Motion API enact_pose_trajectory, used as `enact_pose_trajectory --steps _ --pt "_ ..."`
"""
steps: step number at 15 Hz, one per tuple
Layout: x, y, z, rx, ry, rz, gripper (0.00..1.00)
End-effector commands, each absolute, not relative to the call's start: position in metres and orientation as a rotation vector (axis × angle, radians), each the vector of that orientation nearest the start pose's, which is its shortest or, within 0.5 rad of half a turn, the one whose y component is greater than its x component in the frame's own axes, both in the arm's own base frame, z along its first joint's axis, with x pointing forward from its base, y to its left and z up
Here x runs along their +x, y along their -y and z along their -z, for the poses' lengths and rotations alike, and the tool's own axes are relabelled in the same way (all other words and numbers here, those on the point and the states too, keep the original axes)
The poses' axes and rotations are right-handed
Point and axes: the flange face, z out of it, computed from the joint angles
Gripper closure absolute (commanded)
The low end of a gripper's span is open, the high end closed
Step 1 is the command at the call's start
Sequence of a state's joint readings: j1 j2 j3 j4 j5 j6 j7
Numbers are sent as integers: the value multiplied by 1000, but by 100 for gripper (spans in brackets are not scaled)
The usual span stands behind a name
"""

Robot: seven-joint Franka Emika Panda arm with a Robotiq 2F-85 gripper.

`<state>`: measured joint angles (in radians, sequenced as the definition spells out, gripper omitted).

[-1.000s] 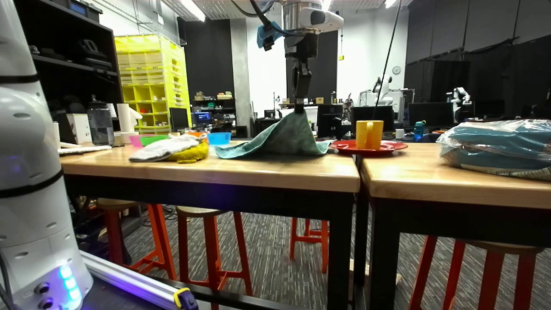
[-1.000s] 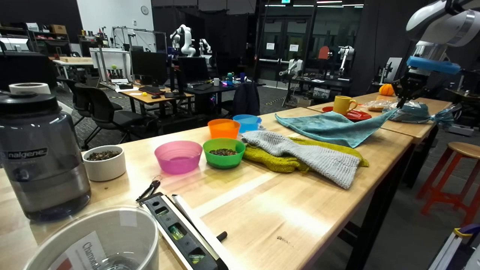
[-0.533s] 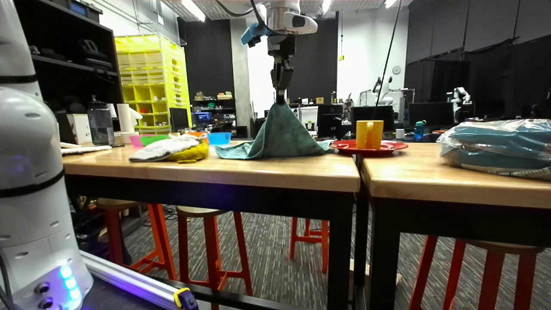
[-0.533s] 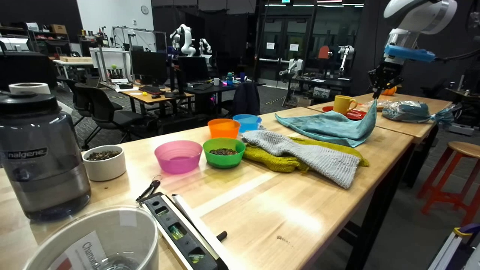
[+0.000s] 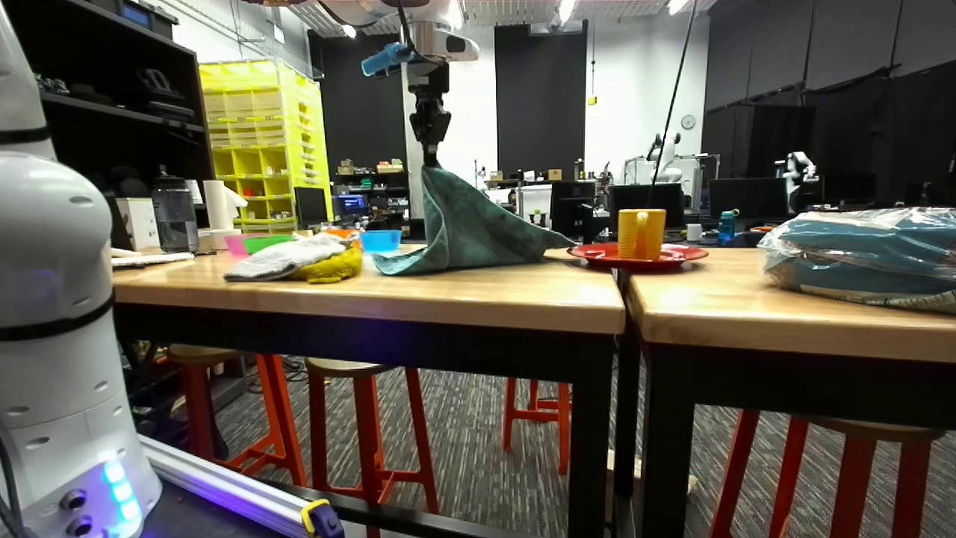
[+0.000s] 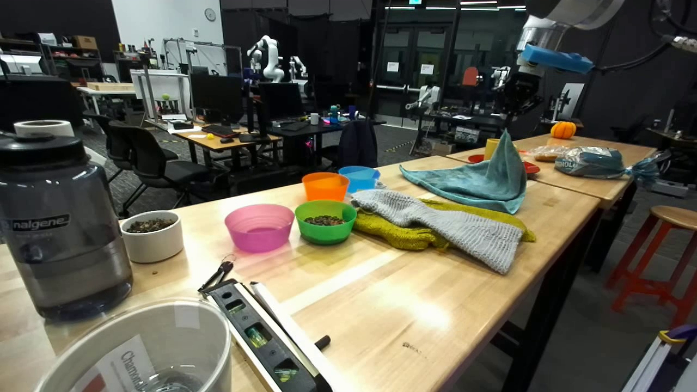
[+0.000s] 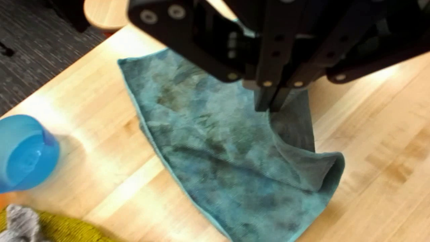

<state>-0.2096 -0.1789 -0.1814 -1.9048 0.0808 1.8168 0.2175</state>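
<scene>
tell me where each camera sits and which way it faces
An exterior view: roughly level with the wooden table, facing its side; arm base and gripper show.
An exterior view: above the wooden table, looking along it past the water bottle; arm's far end and gripper show.
Wrist view: on the wrist, looking down at the teal cloth; fingers show at top.
Both exterior views share the yellow mug and the gripped teal cloth.
</scene>
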Motion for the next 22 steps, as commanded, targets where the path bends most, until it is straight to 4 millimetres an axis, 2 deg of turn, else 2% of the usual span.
enact_pose_trajectory --steps 1,7,11,16,22 --pt "483 139 -593 -2928 -819 195 99" --pt "521 41 -598 -3004 -635 309 99" --pt "550 -2 -600 -3064 -578 422 99" --pt "583 -32 -599 -3124 -566 505 99" --pt "612 -43 -615 -3148 -598 605 99"
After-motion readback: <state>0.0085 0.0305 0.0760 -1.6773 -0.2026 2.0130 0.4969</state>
